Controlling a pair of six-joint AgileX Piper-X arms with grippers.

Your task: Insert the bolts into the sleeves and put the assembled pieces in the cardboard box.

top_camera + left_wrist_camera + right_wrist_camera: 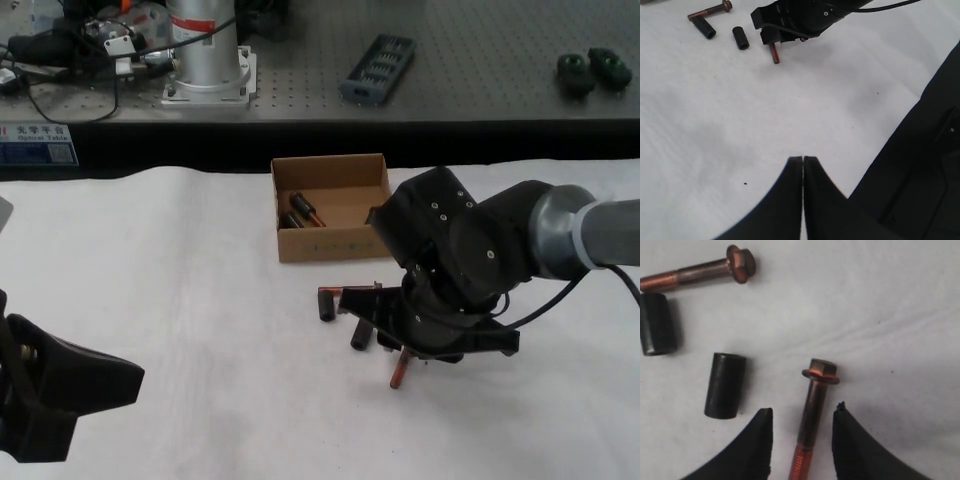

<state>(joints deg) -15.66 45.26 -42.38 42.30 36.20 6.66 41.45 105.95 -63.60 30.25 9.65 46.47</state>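
My right gripper [802, 412] is open and down at the white cloth, its two fingers on either side of a copper bolt [812, 410] that lies flat, with a gap on each side. A black sleeve [725, 385] lies just beside one finger. Farther off lie a second sleeve [657, 322] and a second bolt [700, 271]. The high view has this gripper [405, 345] just in front of the cardboard box [330, 243], with the bolt's threaded end [398, 372] sticking out. My left gripper [803, 165] is shut on nothing, over bare cloth at the near left [130, 382].
The box holds a couple of dark assembled pieces [300, 210] at its left side. Behind the white cloth runs a perforated metal bench with a silver post base [205, 60], cables and a dark tray [378, 65]. Open cloth lies between the two arms.
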